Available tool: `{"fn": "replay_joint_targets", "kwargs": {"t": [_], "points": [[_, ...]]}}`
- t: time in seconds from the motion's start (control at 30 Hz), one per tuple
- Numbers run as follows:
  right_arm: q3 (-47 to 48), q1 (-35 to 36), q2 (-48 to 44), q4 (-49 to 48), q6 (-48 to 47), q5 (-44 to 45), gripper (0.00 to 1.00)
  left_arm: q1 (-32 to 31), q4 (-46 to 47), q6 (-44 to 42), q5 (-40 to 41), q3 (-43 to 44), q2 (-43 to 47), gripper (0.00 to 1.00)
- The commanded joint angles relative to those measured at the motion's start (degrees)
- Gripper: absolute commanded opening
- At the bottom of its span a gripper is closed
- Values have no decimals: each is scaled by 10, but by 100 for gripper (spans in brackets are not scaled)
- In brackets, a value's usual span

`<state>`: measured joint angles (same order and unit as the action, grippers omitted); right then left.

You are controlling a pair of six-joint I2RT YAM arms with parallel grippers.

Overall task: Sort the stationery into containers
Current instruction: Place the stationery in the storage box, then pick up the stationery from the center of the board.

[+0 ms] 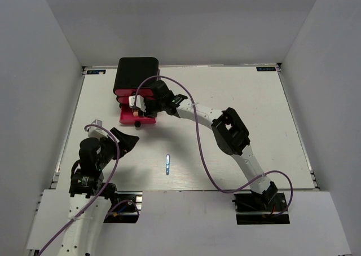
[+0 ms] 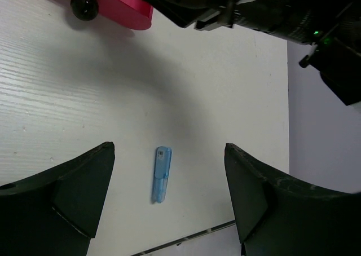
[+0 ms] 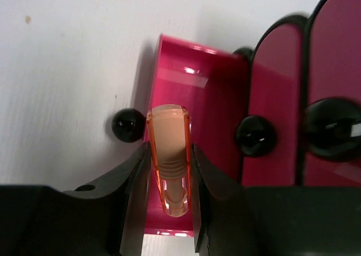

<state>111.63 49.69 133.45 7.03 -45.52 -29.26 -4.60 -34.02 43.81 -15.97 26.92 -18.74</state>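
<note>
The right tool (image 3: pixel 169 154) is gripping the orange-tipped clear marker (image 3: pixel 167 126) between its fingers, holding it over the open lowest pink drawer (image 3: pixel 189 89), whose black knob (image 3: pixel 128 125) is showing just left of the marker. That drawer is sticking out of the black box (image 1: pixel 137 70) at the far left of the table (image 1: pixel 242 98). The left tool (image 2: pixel 169 151) is hovering wide open at the near left, gripping nothing, while the blue pen (image 2: pixel 161 176) is lying flat on the table to its right, close to the near edge.

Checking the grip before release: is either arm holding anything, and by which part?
The right jaws pinch the stubby translucent orange marker by its ribbed lower half; the left jaws, wide open, hold nothing.
</note>
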Motion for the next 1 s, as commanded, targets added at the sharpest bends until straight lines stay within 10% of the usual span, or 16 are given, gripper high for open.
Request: {"fn": "replay_joint_targets", "kwargs": {"t": [0.0,0.23,0.67,0.87,0.97], "points": [[22,2,11,-8,-12,21,30,4,-3,-12,-20,27,-7,88],[16,-1,-13,-3,24,9,52,4,31,-43,-58,56,-66,88],[-233,-67,-236,-108,183,147,58,4,55,-75,-136,82,-147,82],[-314,-146,-294,-23,263,148,9,-1,55,-75,-166,46,-187,79],[-393,-173,-352,-39,289,145,20,-20,48,-75,-171,35,-212,79]]}}
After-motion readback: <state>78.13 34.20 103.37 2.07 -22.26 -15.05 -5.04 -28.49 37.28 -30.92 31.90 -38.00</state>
